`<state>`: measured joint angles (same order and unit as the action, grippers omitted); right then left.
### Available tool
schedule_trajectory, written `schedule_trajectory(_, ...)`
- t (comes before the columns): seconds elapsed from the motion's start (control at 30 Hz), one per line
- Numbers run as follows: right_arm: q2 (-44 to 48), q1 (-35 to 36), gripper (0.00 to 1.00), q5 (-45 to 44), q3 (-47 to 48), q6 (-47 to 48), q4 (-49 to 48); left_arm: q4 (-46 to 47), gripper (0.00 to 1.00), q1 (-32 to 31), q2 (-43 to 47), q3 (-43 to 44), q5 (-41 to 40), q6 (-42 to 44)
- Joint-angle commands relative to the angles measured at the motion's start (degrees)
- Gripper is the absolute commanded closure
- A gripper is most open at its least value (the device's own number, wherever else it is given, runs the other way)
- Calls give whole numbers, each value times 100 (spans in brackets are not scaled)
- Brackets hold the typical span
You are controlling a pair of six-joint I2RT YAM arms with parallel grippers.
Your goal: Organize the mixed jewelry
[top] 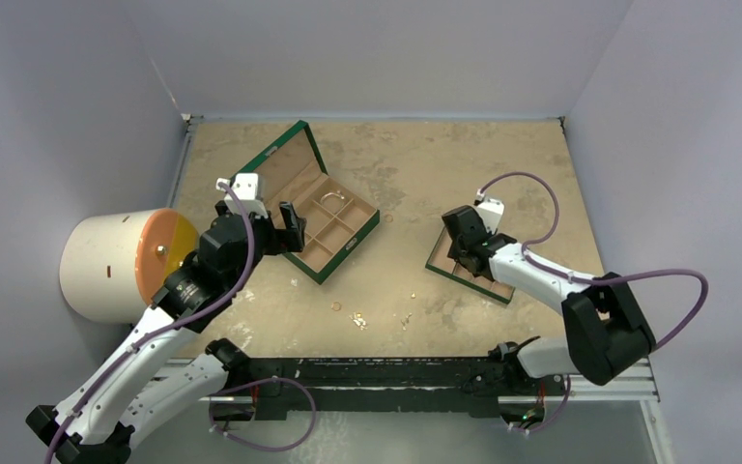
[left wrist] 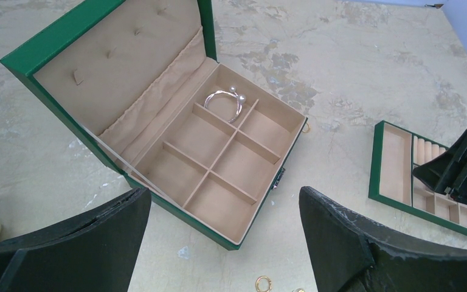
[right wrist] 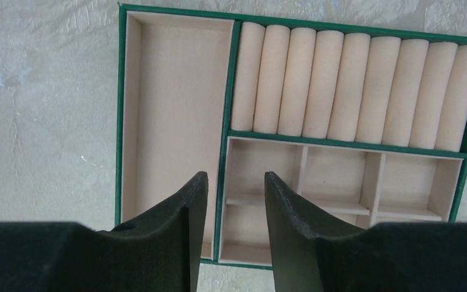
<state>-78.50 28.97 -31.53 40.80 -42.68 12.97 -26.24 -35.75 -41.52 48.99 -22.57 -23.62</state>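
Note:
Tiny gold jewelry pieces lie loose on the table in front of the arms: a small ring [top: 336, 306], a glittery cluster [top: 359, 319] and bits further right [top: 407, 319]. The gold ring [left wrist: 262, 283] shows at the bottom edge of the left wrist view. A thin bangle with two pearls [left wrist: 225, 100] lies in a back compartment of the open green box [left wrist: 176, 207]. My left gripper [top: 290, 227] is open and empty, above the box's near edge [left wrist: 224, 196]. My right gripper [top: 464, 237] is partly open and empty, hovering over the tan divided tray [right wrist: 121, 121].
The green box [top: 365, 232] stands with its lid raised at centre left. The tray [top: 488, 287] lies at centre right, with ring rolls [right wrist: 352, 85] and small compartments. One small gold piece [top: 387, 217] lies right of the box. A white cylinder with an orange end [top: 121, 263] stands at the left.

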Motion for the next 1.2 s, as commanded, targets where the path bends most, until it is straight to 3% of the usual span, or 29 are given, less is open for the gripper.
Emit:
schedule_trajectory(0.0,-81,-118,58,37,212,-76,-372,198,9,30,30,40,-20,-82)
schedule_trajectory(0.7,-624,-199,74,235,242,-129,-480,190,9,33,69,49,-14,-79)
schedule_trajectory(0.87,-675,-199,82,270,246,-135,-480,190,9,34,104,48,-12,-82)
schedule_trajectory(1.0,-645,-199,100,261,259,-97,-443,198,9,37,126,45,-11,-82)
schedule_trajectory(1.17,-496,-196,100,328,297,76,-425,198,9,33,165,47,7,-82)
